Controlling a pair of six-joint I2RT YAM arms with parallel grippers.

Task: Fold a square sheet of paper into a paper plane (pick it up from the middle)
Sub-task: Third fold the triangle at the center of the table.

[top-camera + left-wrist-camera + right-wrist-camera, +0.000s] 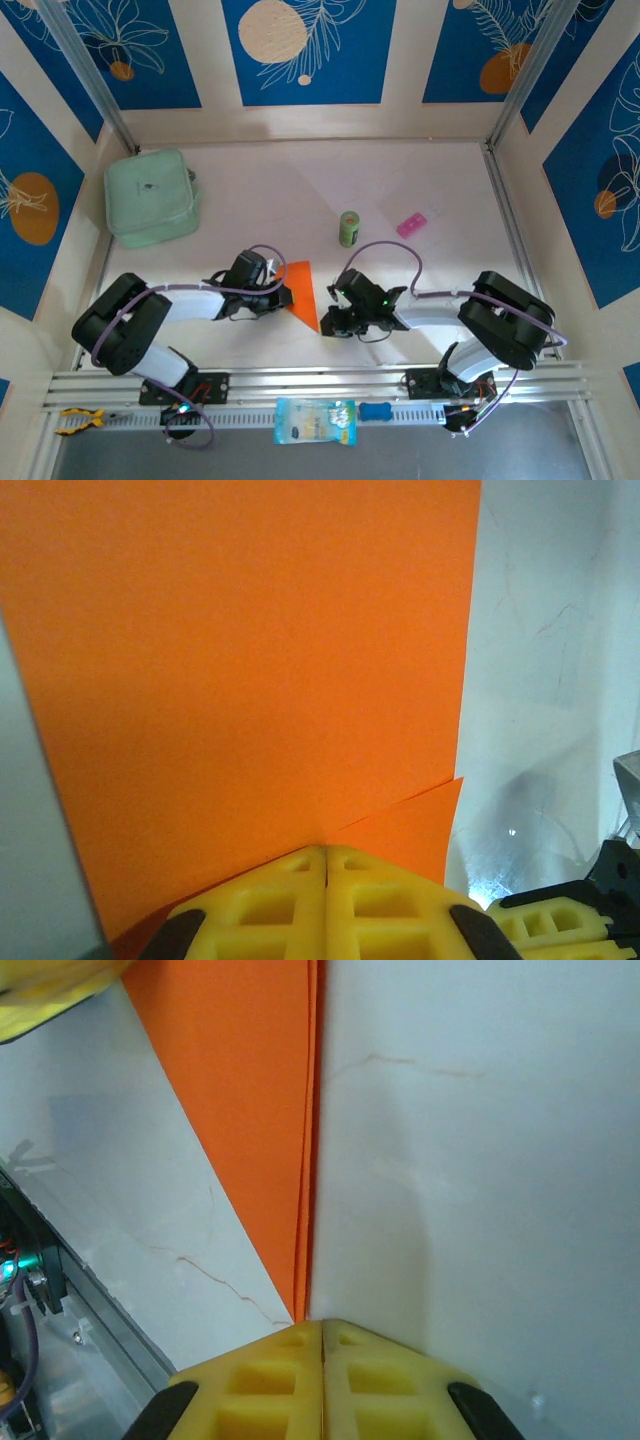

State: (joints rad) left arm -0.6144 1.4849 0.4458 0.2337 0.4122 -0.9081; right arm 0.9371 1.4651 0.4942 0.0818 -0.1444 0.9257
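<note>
The orange sheet of paper [303, 291] lies folded into a long pointed shape on the white table, between my two grippers. My left gripper [284, 296] is shut, its yellow fingertips resting on the paper's left part. In the left wrist view the paper [250, 660] spreads out flat ahead of the left gripper [325, 849], and a folded flap edge runs off to the right of the tips. My right gripper [329, 322] is also shut. In the right wrist view the layered narrow point of the paper [260, 1110] ends right at the right gripper [322, 1322].
A mint-green pouch [152, 197] sits at the back left. A small green can [348, 229] and a pink packet [417, 222] stand behind the paper. A blue packet [314, 421] and a yellow-handled tool [80, 420] lie on the front rail [300, 385].
</note>
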